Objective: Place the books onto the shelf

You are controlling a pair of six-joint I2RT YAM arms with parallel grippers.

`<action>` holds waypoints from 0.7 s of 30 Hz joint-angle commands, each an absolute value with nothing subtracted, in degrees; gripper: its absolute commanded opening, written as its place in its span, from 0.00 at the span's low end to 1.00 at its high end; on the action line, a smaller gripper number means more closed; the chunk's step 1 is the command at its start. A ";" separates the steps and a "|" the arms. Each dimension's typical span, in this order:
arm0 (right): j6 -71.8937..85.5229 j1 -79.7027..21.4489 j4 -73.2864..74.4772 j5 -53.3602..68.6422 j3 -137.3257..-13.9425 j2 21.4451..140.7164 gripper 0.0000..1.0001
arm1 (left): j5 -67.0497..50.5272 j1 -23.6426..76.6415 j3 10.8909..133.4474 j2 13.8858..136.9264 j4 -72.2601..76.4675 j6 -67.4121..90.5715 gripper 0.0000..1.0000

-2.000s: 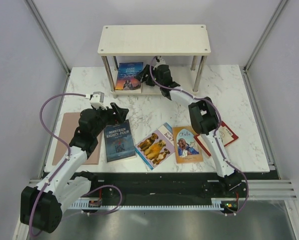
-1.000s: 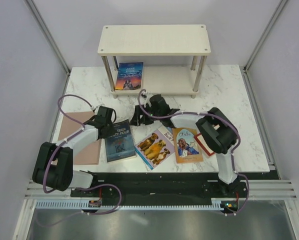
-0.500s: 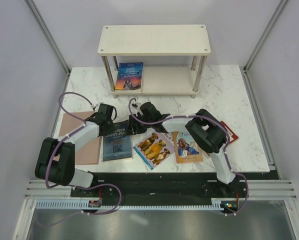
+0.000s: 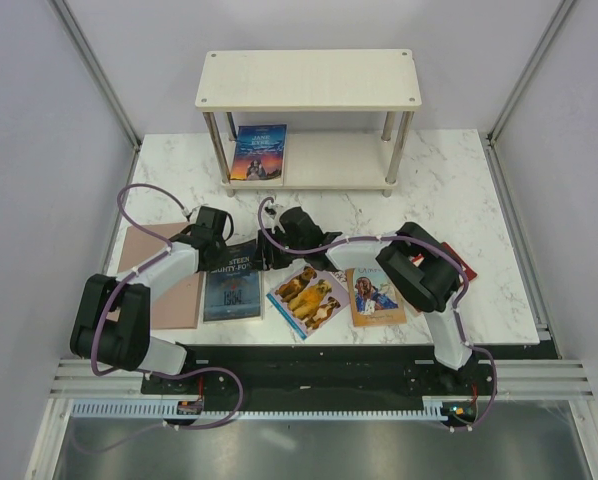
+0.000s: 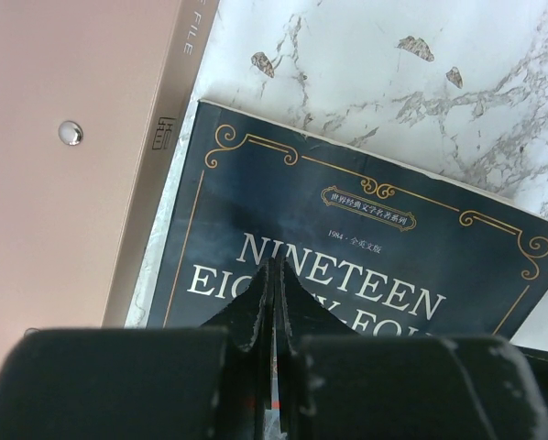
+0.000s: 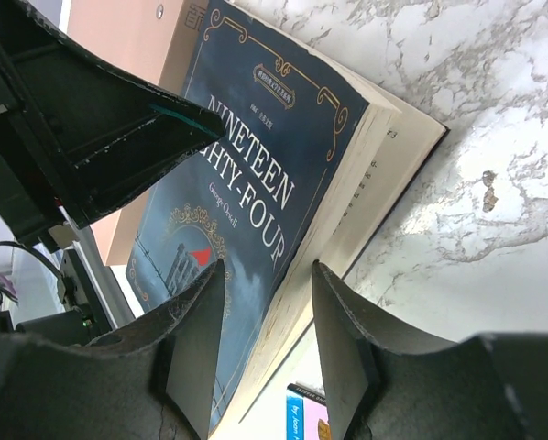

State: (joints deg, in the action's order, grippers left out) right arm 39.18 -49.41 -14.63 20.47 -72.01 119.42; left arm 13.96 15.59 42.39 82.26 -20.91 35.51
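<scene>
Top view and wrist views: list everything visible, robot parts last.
shelf: one, cream-white, back of table
blue-covered book: one, blue, shelf's lower board, left end
Nineteen Eighty-Four: one, dark blue, table front left
dogs book: one, pale blue, front centre
portrait book: one, tan, right of dogs book
red-bordered book: one, white and red, front right, under right arm
folder: one, pinkish brown, left edge
table: one, white marble
left gripper: one, black, shut, tips on Nineteen Eighty-Four
right gripper: one, black, fingers straddling that book's right edge

walls: pale grey | table: white marble (grey-veined) | light: even
</scene>
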 commanded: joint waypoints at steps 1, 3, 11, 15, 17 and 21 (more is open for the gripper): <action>40.60 -50.98 -19.51 21.88 -75.76 120.31 0.50 | 9.84 15.91 40.08 86.66 -22.68 34.80 0.02; 41.65 -50.98 -20.82 21.80 -75.50 120.76 0.49 | 9.67 16.00 40.17 86.66 -22.76 34.63 0.02; 43.07 -51.76 -24.35 20.74 -80.23 124.44 0.48 | 9.58 16.26 40.34 87.18 -22.59 34.45 0.02; 44.47 -52.29 -24.61 21.44 -83.23 129.10 0.20 | 9.58 16.52 40.43 87.01 -22.68 34.28 0.02; 44.65 -52.21 -24.17 21.71 -83.85 129.46 0.00 | 9.49 16.52 40.43 86.40 -22.50 33.93 0.02; 39.83 -50.63 -22.24 18.73 -80.52 125.00 0.00 | 9.49 16.61 40.43 79.31 -21.36 32.00 0.25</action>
